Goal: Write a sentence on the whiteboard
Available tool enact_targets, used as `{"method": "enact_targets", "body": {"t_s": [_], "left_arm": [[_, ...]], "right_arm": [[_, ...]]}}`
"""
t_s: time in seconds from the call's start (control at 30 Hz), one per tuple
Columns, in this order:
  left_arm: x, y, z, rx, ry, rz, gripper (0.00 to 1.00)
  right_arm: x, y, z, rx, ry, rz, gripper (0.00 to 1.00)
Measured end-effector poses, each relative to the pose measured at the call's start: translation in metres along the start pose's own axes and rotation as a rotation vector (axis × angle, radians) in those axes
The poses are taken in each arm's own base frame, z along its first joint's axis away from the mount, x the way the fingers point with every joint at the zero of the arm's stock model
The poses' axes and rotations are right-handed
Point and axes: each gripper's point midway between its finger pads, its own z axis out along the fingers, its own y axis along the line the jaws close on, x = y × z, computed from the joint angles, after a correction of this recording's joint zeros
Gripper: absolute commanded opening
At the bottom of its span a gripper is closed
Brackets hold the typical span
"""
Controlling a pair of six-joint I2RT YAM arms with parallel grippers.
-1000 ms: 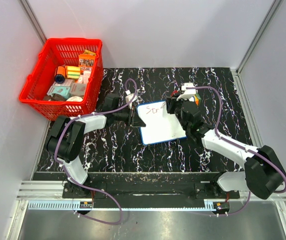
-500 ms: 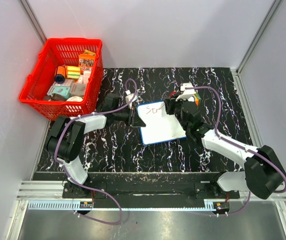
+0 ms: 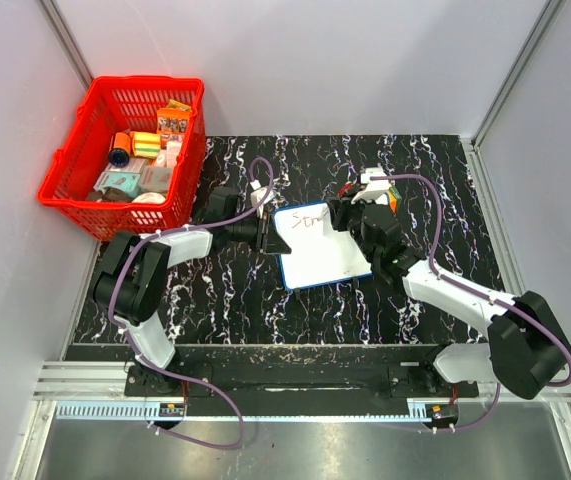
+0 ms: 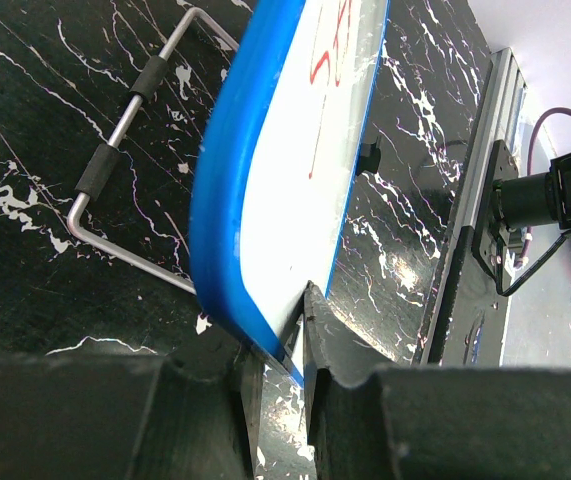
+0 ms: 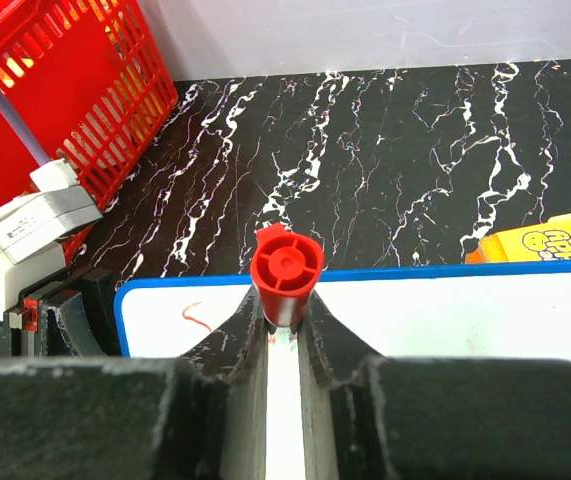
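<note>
The whiteboard [image 3: 323,255], white with a thin blue frame, lies mid-table. It also shows in the left wrist view [image 4: 285,190] and the right wrist view [image 5: 465,320]. Red marker strokes of the sentence [image 3: 310,216] run along its far edge; they show in the left wrist view [image 4: 330,60] and the right wrist view [image 5: 197,314]. My left gripper [image 3: 268,238] is shut on the board's left edge [image 4: 290,355]. My right gripper [image 3: 350,215] is shut on a red marker [image 5: 287,275], held upright over the board's top part. The marker's tip is hidden.
A red basket [image 3: 125,155] with several packaged items stands at the far left. An orange box [image 3: 390,198] lies just right of the board, also in the right wrist view [image 5: 550,240]. A wire stand [image 4: 125,180] juts from under the board. Grey walls enclose the table.
My right gripper with the marker has shifted slightly left along the top line, and the red writing has grown a little. The left arm has not moved.
</note>
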Motion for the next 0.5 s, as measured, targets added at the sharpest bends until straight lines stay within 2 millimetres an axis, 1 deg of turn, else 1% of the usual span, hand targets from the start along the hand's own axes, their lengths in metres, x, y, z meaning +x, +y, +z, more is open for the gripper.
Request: {"method": "enact_targets", "body": {"t_s": [0.5], "left_arm": [[0.0001,0.0001,0.0,0.0,0.0,0.0,0.0]], "right_arm": [[0.0026,-0.0017,-0.0024,0.004,0.01,-0.004,0.0]]}}
